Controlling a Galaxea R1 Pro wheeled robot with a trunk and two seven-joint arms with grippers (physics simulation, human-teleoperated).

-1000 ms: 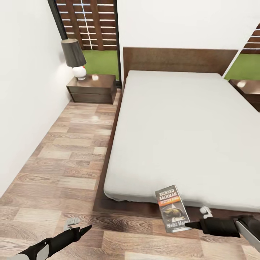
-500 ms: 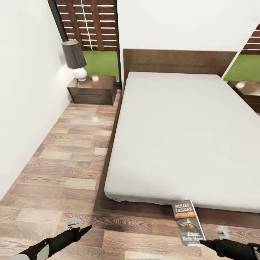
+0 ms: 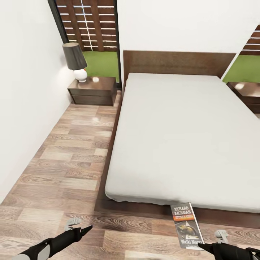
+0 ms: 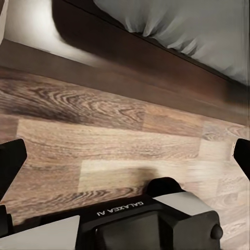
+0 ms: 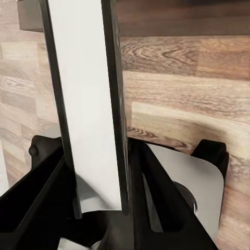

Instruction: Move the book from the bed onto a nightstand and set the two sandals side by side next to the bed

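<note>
The book (image 3: pixel 186 225), dark with white "RICHARD BACHMAN" lettering and an orange band, hangs over the floor just past the foot of the bed (image 3: pixel 180 133). My right gripper (image 3: pixel 202 247) is shut on its lower end. In the right wrist view the book (image 5: pixel 86 104) stands edge-on, white pages showing, clamped in the right gripper (image 5: pixel 96 182). My left gripper (image 3: pixel 86 228) hovers low over the floor at the bed's near left corner; the left wrist view shows its fingers (image 4: pixel 11 159) wide apart with nothing between them. One nightstand (image 3: pixel 93 90) stands left of the headboard, another nightstand (image 3: pixel 249 92) to its right. The two sandals are out of view.
A black-shaded lamp (image 3: pixel 75 59) stands on the left nightstand. A white wall (image 3: pixel 25 108) runs along the left, leaving a strip of wood-plank floor (image 3: pixel 72 155) between it and the bed. Black-framed windows (image 3: pixel 90 25) stand behind the nightstands.
My right gripper has drawn the book back from the mattress edge, toward me and to the right, so it now hangs over the floor. The view has shifted slightly. The left arm has stayed put.
</note>
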